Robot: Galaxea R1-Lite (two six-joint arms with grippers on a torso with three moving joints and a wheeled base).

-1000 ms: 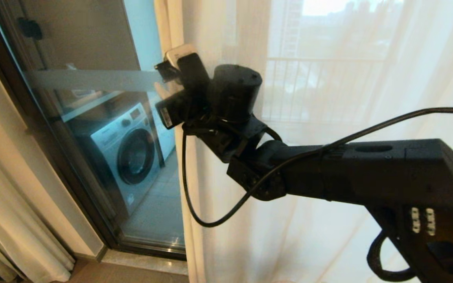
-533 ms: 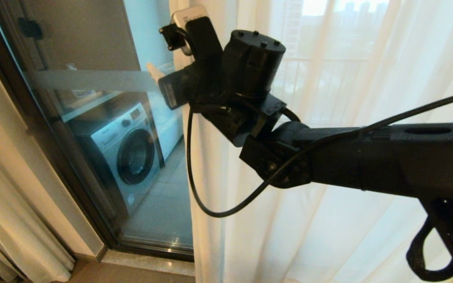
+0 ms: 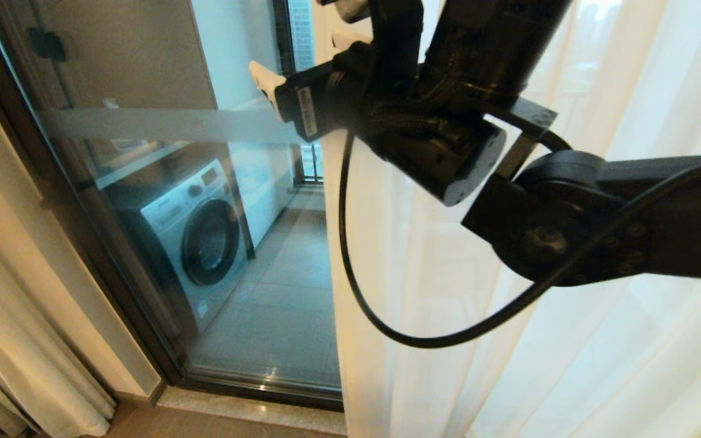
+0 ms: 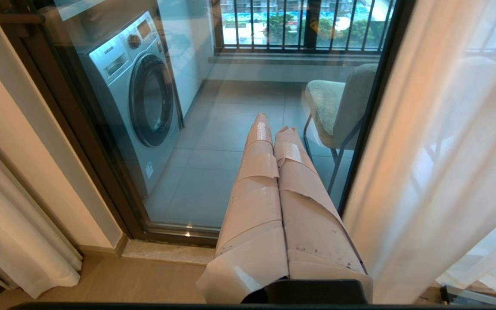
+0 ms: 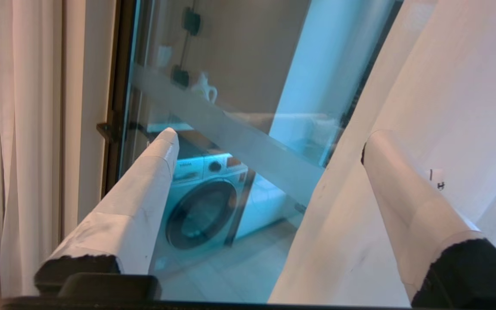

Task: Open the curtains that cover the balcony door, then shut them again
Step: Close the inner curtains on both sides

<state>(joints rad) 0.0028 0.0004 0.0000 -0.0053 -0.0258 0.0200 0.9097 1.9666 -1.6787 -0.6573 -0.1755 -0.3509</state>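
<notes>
Currently, scene: a robot faces the balcony door point(image 3: 162, 201), its glass partly uncovered.
Curtains: the white sheer curtain point(image 3: 509, 365) hangs over the right part of the glass, its edge near the middle of the head view; a cream opaque drape point(image 3: 16, 340) is gathered at the far left against the wall.
Right gripper: the right gripper point(image 5: 265, 150) is raised high by the sheer's edge, jaws spread wide and holding nothing; one finger sits in front of the glass, the other in front of the sheer fabric.
Left gripper: the left gripper point(image 4: 274, 133) is parked low, pointing at the door, its taped fingers pressed together and empty.
Handling, as a judgement: the sheer looks light, soft and slippery, likely to bunch and slide, so pinching a fold at its free vertical edge seems best; the cream drape looks heavier and would drag more.
Beyond the glass: a washing machine point(image 3: 195, 231) and a chair point(image 4: 338, 103).
Count: two curtain layers in view, one door, one washing machine, one chair, two grippers.
</notes>
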